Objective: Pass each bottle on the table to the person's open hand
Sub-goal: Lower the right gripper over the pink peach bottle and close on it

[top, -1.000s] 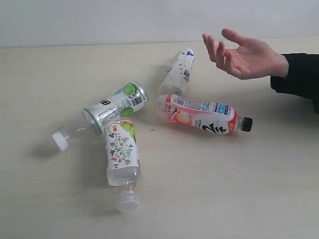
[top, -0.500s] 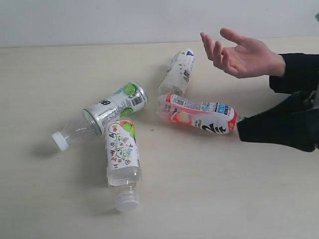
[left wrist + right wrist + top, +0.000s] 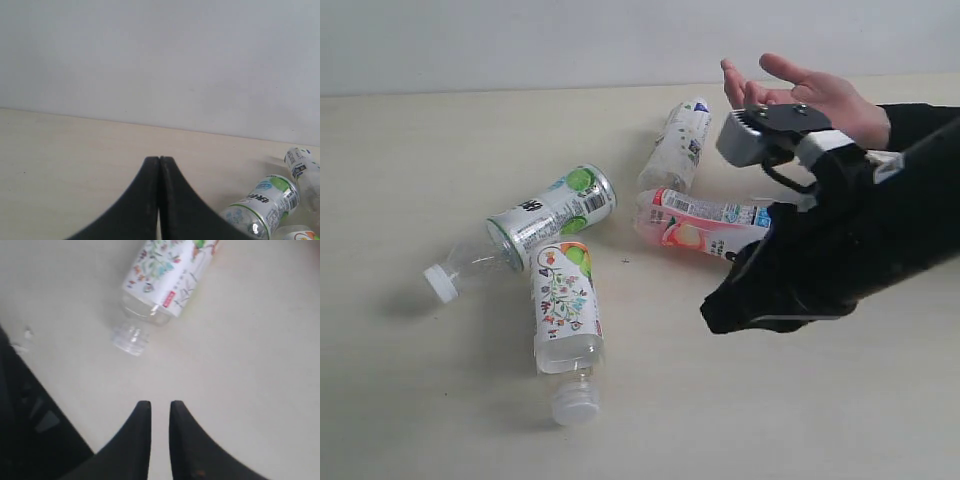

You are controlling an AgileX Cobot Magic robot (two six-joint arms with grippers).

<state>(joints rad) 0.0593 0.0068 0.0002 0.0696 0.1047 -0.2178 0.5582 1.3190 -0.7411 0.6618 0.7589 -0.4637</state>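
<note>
Right fingers a slit apart, empty; floral bottle lies ahead of their tips, apart, on the counter. Left fingers pressed together, empty. It looks empty: light, thin-walled, prone to rolling, denting. Likely best pinched across labelled midbody.

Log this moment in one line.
left end effector: shut, empty | right end effector: slightly open, empty, over table | bottles: four, lying on table | hand: open
</note>
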